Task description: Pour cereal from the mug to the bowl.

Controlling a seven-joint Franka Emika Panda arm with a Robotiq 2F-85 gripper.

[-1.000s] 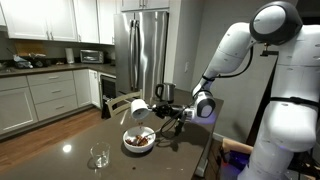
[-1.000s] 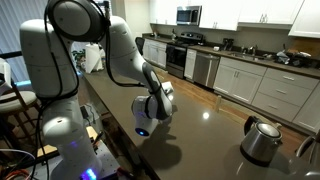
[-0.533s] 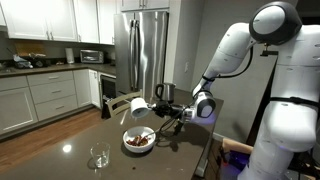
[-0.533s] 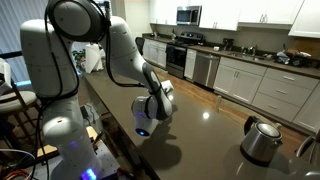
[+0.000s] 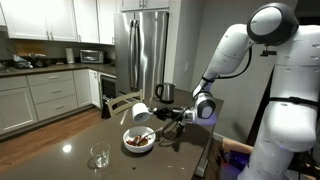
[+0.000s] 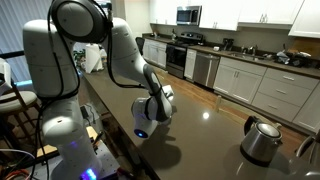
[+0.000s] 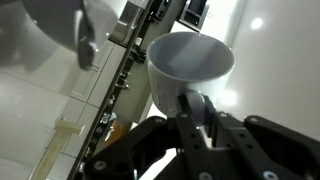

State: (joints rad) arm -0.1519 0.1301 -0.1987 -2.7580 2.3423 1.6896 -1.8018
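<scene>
My gripper (image 5: 160,114) is shut on the white mug (image 5: 141,111) and holds it tilted on its side just above the white bowl (image 5: 138,140). The bowl sits on the dark counter and holds dark brown cereal (image 5: 137,143). In the wrist view the mug (image 7: 189,66) fills the centre with its open mouth facing the camera, and my fingers (image 7: 193,112) clamp its handle. In an exterior view the arm hides the bowl, and the mug (image 6: 163,95) shows only as a white shape by the gripper (image 6: 156,106). The mug's inside is visible.
A clear drinking glass (image 5: 99,157) stands on the counter near the front. A steel kettle (image 5: 165,92) stands behind the bowl and also shows in an exterior view (image 6: 261,139). The counter edge (image 5: 205,150) runs beside the arm's base.
The mug has turned back a little toward upright and moved slightly down toward the bowl. Nothing else has moved.
</scene>
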